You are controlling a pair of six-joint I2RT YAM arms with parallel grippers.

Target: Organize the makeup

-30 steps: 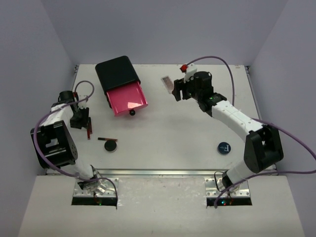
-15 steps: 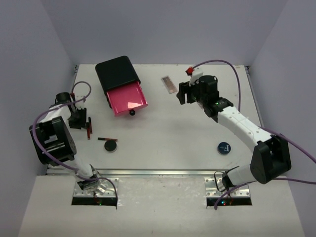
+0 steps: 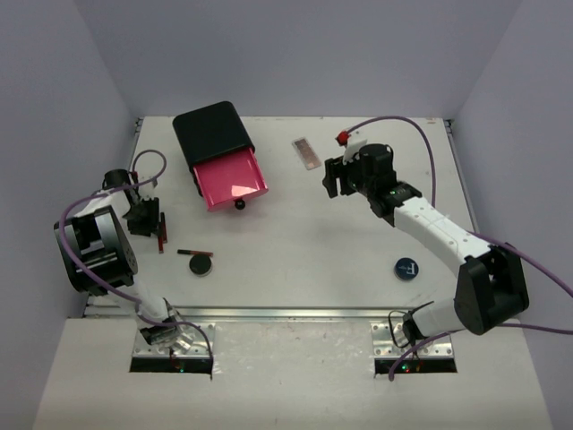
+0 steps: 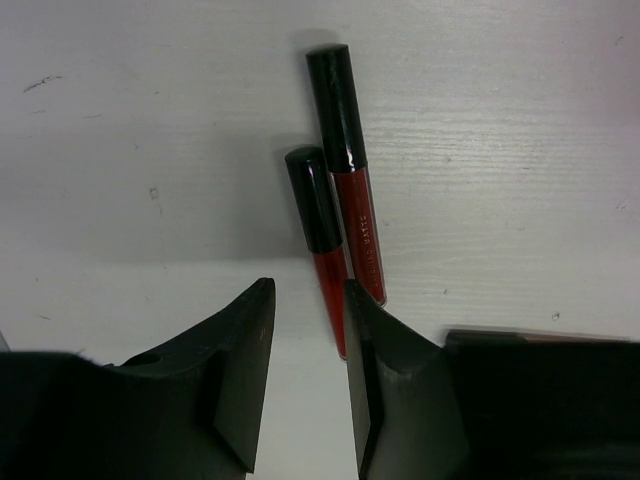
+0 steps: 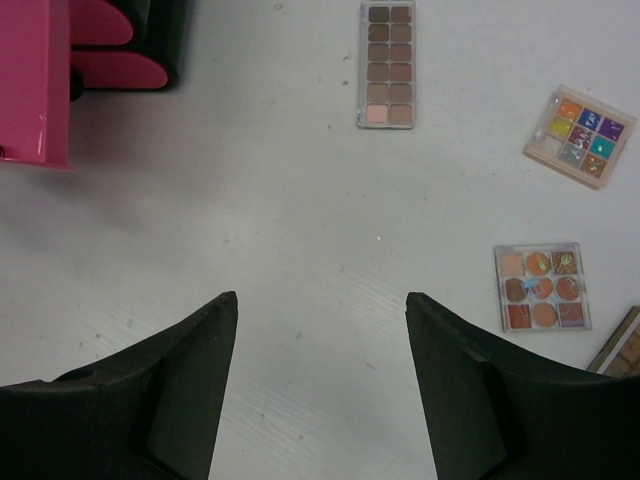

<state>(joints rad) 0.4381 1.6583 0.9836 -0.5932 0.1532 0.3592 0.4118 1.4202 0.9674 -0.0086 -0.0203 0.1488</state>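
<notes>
two red gloss tubes with black caps lie side by side on the tabletop (image 4: 520,120), just ahead of the left end effector (image 4: 306,295). the nearer tube (image 4: 322,245) reaches back into the gap between the fingers, and its red end lies close against the inner face of the right-hand finger (image 4: 385,380) in the wrist view. the farther tube (image 4: 348,170) lies just beside it on that same side, outside the gap and further ahead; whether the two touch i cannot tell. both long axes run almost straight away from the fingers, leaning slightly, caps at the far end.

the left jaws are parted only a little, with bare tabletop showing between them and nothing clamped. since the nearer tube lies lengthwise in the gap, closing would likely pinch it across its narrow width. it lies off centre, though, so the opposite finger has the longer way to travel and the neighbouring tube may get nudged.

the right end effector (image 5: 320,300) is spread wide and empty over bare tabletop. a brown palette (image 5: 386,65) lies ahead of it, long axis pointing away, and the pink drawer (image 5: 35,80) is ahead to its left. it is well apart from the tubes, so the left arm is plainly the nearer one.
</notes>
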